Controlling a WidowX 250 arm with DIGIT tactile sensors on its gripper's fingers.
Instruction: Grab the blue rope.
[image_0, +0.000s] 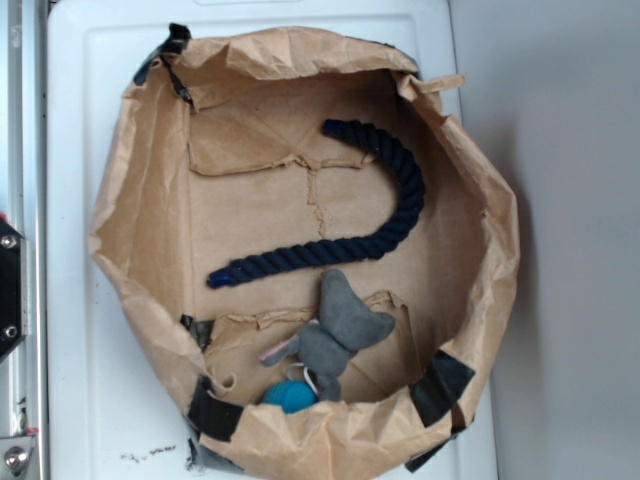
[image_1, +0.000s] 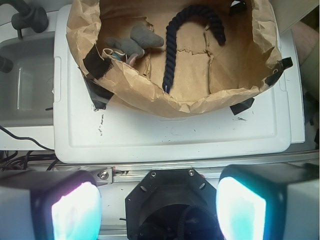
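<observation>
The white desk carries everything, its bare surface showing as a wide strip along the side nearest the tool in the wrist view and as narrower margins around the rest; on it sits the brown paper bag, rolled down into a low crumpled wall with black tape patches at several spots on the rim, and that wall rings the whole floor so the only open way in is from above; inside, the bag's floor lies mostly bare around the blue rope, which rests flat near the middle in a hook shape, one end curling toward the far wall and the long straight run pointing toward the opposite side, touching no wall; just beside the rope's straight part lies a grey plush toy, close to it but whether the two touch cannot be told; a small teal ball sits against the wall past the toy, partly hidden by the rim and the toy; the tool hangs outside the bag over the desk's edge, jaws spread wide apart and empty, its fingers blurred and cut off by the frame.
</observation>
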